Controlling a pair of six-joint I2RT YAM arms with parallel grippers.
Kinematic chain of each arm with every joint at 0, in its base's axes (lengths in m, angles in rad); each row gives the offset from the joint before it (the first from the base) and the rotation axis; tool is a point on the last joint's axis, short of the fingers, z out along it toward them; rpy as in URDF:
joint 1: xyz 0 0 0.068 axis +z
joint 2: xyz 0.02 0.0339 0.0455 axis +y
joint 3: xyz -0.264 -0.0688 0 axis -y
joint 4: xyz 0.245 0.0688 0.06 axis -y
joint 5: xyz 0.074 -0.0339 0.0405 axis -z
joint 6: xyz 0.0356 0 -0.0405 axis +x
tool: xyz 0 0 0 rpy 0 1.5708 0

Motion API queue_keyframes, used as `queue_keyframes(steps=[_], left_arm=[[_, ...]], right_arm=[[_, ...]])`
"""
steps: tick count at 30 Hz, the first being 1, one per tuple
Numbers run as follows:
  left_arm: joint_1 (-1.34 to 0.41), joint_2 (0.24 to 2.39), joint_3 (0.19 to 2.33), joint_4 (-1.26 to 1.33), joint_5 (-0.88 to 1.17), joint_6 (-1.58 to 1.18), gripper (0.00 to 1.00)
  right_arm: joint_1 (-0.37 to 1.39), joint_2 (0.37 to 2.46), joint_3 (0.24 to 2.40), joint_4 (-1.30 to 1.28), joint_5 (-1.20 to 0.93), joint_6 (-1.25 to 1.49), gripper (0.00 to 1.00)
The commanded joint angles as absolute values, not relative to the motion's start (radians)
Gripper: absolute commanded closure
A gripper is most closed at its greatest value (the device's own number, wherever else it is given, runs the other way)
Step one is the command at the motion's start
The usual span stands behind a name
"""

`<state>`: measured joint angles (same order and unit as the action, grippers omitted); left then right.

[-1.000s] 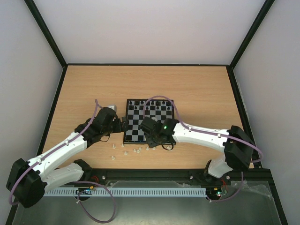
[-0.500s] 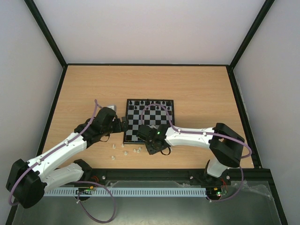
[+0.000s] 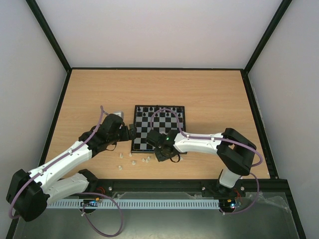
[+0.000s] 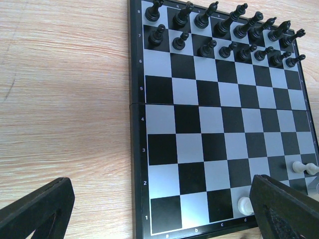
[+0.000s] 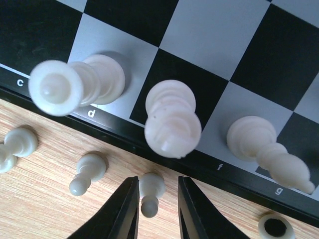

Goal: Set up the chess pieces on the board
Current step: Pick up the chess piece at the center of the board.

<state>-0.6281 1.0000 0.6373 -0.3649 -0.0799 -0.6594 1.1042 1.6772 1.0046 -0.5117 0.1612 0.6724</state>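
Between the board (image 5: pixel 214 30) and the table's near edge, the right pincer (image 5: pixel 158 180) hung over a loose white pawn (image 5: pixel 149 195). Its jaws were narrowly parted either side of the pawn and not visibly pinching, while the left pincer (image 3: pixel 130 133) gaped wide and empty at the board's left side. The step in hand looked to be fetching that pawn; next would come a firm nip, a straight lift, and a placing clear of the white pieces (image 5: pixel 172 119) standing nearby.

Tabletop (image 3: pixel 209 94) looks like matt woodgrain laminate, board (image 4: pixel 214 129) has a slight satin sheen, white pieces (image 5: pixel 172 122) smooth creamy plastic, black pieces (image 4: pixel 202 19) glossy.
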Motion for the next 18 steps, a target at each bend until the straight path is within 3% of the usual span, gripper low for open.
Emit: queue_keyframes(steps=[1, 18], left_arm=[[-0.628, 0.989, 0.631, -0.374, -0.091, -0.662, 0.0], [-0.629, 0.994, 0.624, -0.362, -0.082, -0.665, 0.0]], right_arm=[[1.099, 1.696, 1.005, -0.523, 0.151, 0.657, 0.78], [1.1, 1.643, 0.97, -0.554, 0.139, 0.671, 0.9]])
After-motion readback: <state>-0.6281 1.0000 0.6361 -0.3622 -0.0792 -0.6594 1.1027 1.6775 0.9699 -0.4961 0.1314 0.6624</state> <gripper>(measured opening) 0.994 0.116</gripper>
